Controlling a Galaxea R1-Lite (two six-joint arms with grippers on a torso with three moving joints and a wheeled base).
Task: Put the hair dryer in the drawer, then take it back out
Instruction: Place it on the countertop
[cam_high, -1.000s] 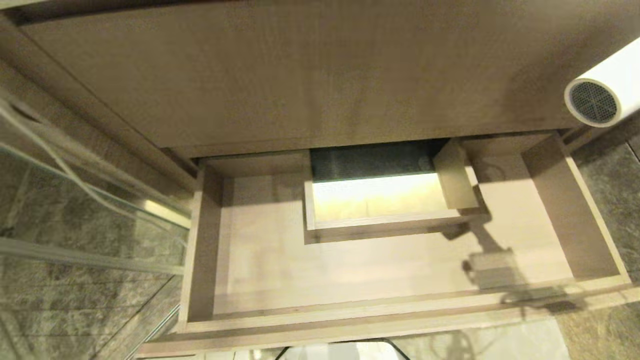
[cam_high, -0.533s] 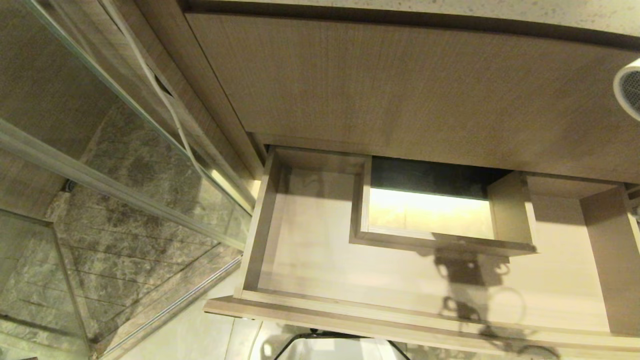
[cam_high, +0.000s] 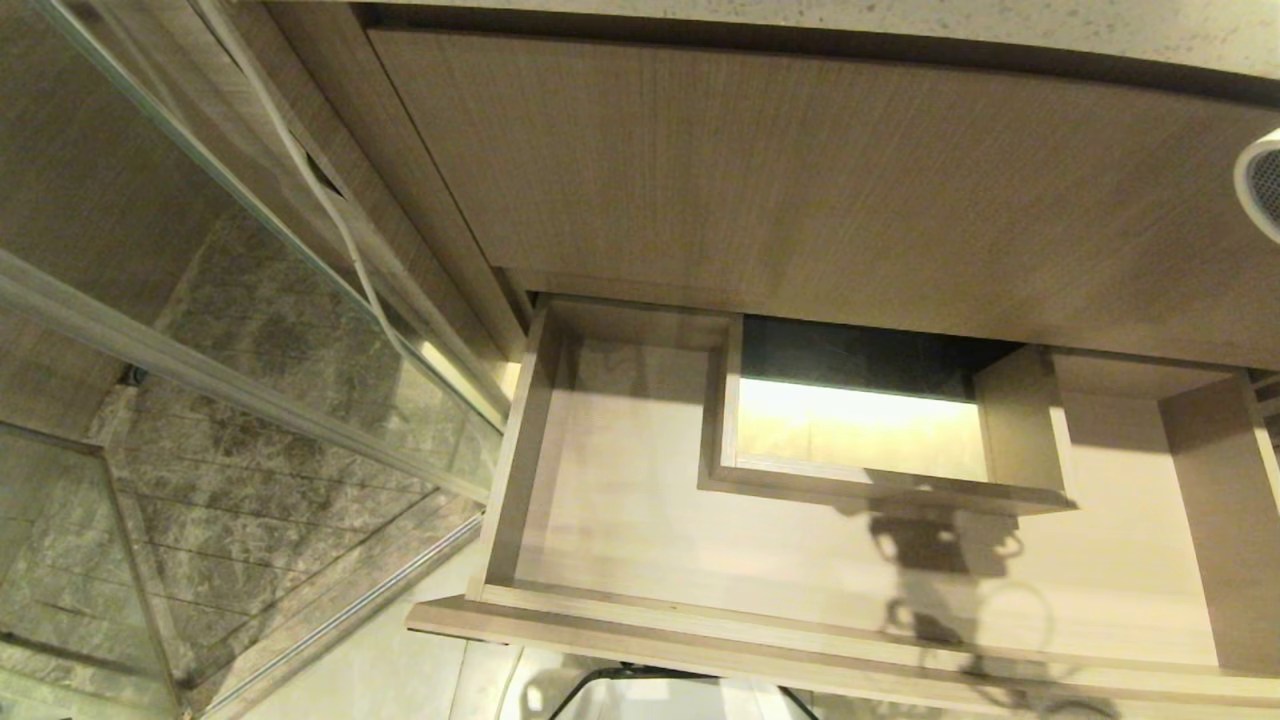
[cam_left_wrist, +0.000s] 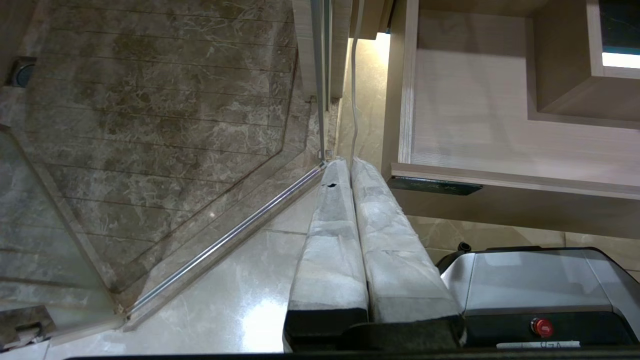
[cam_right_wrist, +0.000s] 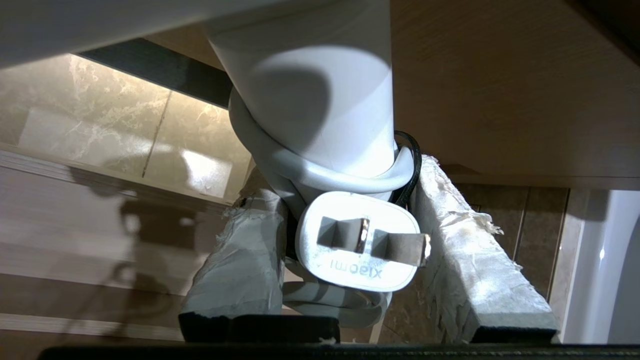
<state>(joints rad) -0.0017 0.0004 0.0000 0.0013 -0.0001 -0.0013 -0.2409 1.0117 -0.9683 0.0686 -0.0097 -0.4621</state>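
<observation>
The drawer (cam_high: 640, 520) stood pulled out below the taller wood panel (cam_high: 800, 190), nothing lying on its floor, with the boxed cutout (cam_high: 880, 440) at its middle back. The hair dryer (cam_high: 1262, 185) was up in the air at the far right of the head view, in front of the panel and above the drawer's right end (only the rim of its grille end showed there). The right gripper (cam_right_wrist: 350, 235) was clamped on its handle (cam_right_wrist: 320, 100), the padded fingers (cam_right_wrist: 465, 250) pressed against the wound cord and plug (cam_right_wrist: 357, 242). The left gripper (cam_left_wrist: 356, 200) hung over the tiled floor (cam_left_wrist: 240, 295) beside the drawer's left corner, its fingers pressed together on nothing.
</observation>
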